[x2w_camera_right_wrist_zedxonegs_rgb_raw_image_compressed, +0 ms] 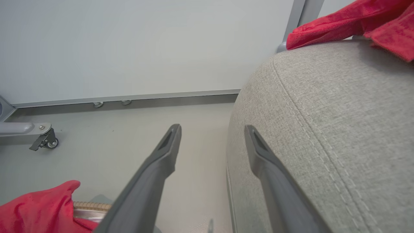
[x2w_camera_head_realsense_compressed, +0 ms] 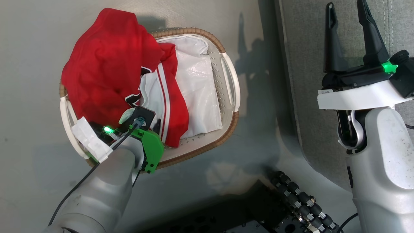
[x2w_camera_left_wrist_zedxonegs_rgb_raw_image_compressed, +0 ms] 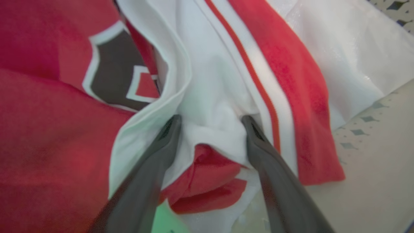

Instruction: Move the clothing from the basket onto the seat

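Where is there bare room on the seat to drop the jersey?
The seat is bare from its rounded edge and seam up to the red garment lying farther along it; drop there, by the right gripper. The basket is crowded with clothing on its left, around the left gripper.

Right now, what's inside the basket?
A plain red garment and a red jersey with white striped sleeves lie on the white liner. The left gripper pokes into the jersey. Anything under them is hidden.

No text can be read, dark white-edged lettering (x2w_camera_left_wrist_zedxonegs_rgb_raw_image_compressed: 110,74) on the red jersey (x2w_camera_left_wrist_zedxonegs_rgb_raw_image_compressed: 291,97) at upper left of the left wrist view, folded, letters indistinct, small white sticker (x2w_camera_head_realsense_compressed: 325,92) at right of the head view, print too small.
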